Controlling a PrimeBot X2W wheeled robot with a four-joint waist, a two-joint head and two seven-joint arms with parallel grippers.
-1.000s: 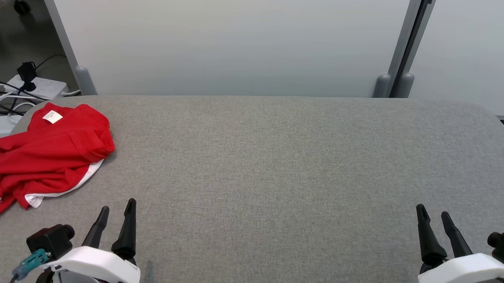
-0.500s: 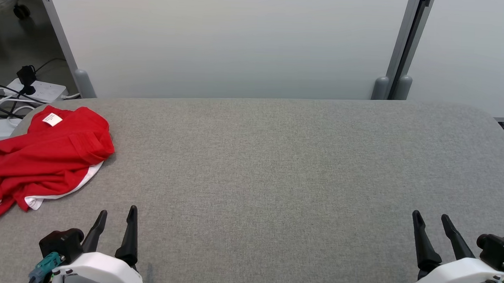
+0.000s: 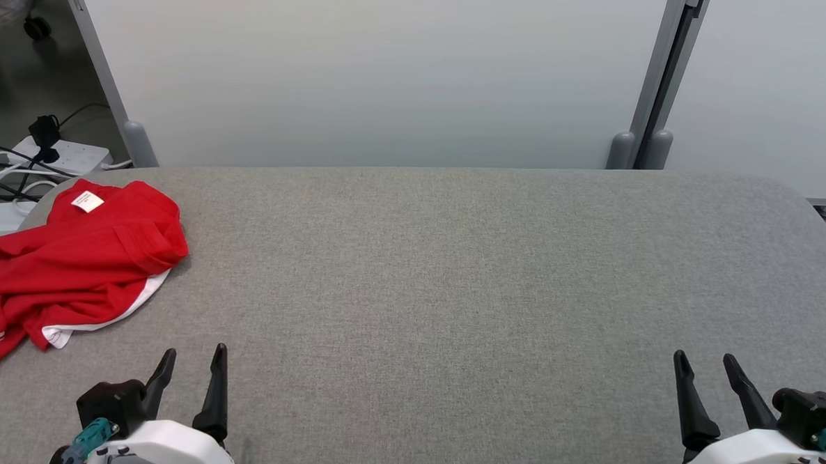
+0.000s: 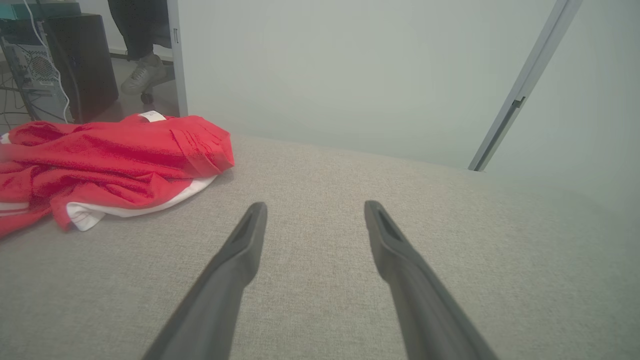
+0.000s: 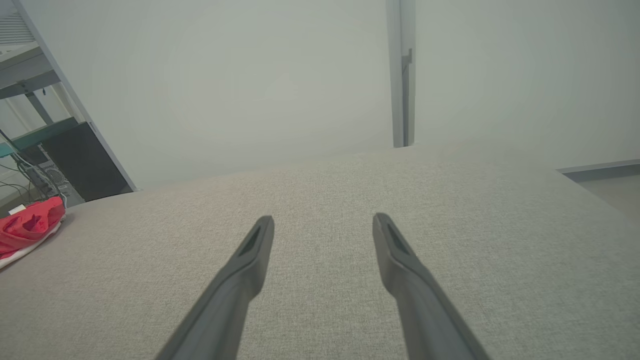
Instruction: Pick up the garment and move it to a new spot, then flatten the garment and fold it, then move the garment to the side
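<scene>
The red garment (image 3: pixel 77 259) lies crumpled on the left end of the grey table (image 3: pixel 453 275), just beyond the left gripper (image 3: pixel 195 351). It looks light, soft and floppy, so I'd pinch a raised fold near the white hem (image 3: pixel 113 320). The left gripper and the right gripper (image 3: pixel 704 358) both gape wide, empty.

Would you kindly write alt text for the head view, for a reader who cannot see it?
A crumpled red garment with white trim lies at the far left of a grey fabric-covered table, untouched. The left gripper and right gripper sit apart at the near edge, fingers spread and holding nothing; a pale wall panel stands behind.
</scene>
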